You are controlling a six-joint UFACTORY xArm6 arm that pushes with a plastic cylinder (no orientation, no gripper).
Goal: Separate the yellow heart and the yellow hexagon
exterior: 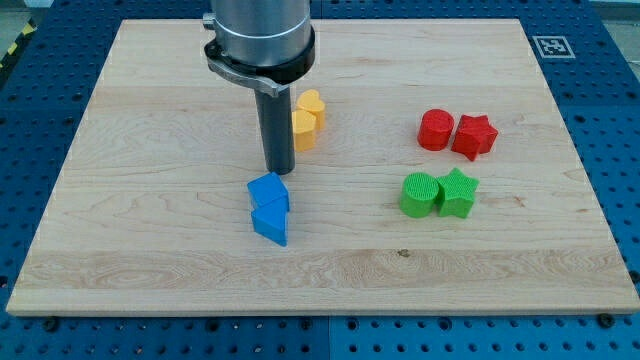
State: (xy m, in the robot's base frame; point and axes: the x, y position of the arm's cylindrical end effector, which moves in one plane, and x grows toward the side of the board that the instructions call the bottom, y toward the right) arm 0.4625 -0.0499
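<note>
Two yellow blocks touch each other near the middle of the board: the yellow heart [312, 105] at the upper right and the yellow hexagon [303, 131] just below-left of it, partly hidden by the rod. My tip [279, 171] rests on the board just left of and below the yellow hexagon, close to it, and right above the blue blocks.
Two blue blocks [269, 207] lie touching just below my tip. A red cylinder [435, 130] and a red star [474, 136] sit at the right. A green cylinder [420, 194] and a green star [458, 192] sit below them. The wooden board [150, 230] lies on a blue pegboard.
</note>
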